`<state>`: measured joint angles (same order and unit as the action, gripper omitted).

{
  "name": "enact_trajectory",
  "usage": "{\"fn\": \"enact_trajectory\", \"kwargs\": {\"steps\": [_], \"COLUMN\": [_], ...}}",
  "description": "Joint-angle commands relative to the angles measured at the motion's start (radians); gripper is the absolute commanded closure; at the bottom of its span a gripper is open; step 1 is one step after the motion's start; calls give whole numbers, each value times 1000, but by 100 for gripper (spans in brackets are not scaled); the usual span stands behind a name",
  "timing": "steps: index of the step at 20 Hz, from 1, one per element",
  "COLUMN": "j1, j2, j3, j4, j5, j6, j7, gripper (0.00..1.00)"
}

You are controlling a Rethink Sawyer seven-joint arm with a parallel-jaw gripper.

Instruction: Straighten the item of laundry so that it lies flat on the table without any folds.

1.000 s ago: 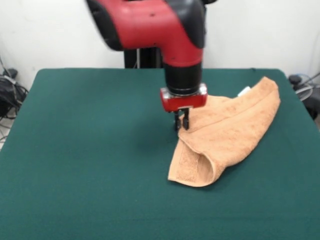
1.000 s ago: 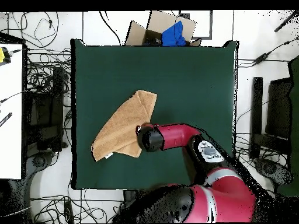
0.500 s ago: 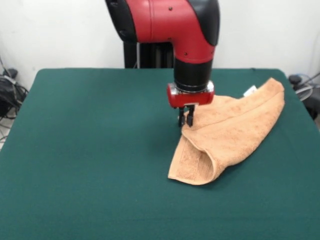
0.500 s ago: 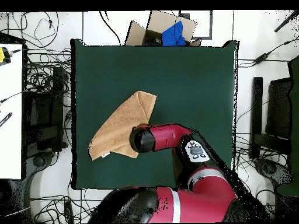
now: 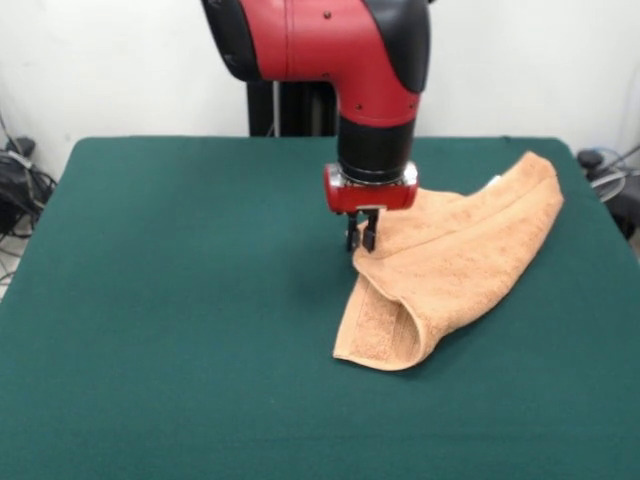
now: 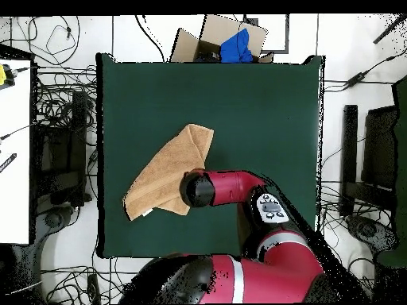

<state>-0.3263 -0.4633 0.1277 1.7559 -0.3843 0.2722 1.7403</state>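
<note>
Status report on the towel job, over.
Gripper at the towel's folded edge, fingers close together, grasp unclear. Towel folded over, not flat, lying diagonal on the table. Nothing in the way.

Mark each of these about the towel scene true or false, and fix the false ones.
1. The towel lies fully flat with no folds. False: it is doubled over, with a rolled fold at its near end in the front view.
2. The gripper is at the towel's edge, fingers close together. True.
3. The towel sits in the middle of the green table. False: it lies toward the right side in the front view, its far corner near the table's edge.
4. A cardboard box with something blue in it stands on the floor beyond the table's top edge in the overhead view. True.
5. A person's hand holds the towel. False: no hand shows.
</note>
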Motion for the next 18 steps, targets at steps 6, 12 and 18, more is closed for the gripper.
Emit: {"fn": "enact_trajectory", "kwargs": {"steps": [6,12,18], "j1": [16,17,51], "j2": [40,39,64], "j3": [-42,-33,-22], "j4": [3,5,-27], "j5": [47,70,131], "j6": [-45,-26,-15], "j7": [190,197,228], "gripper": [100,100,100]}}
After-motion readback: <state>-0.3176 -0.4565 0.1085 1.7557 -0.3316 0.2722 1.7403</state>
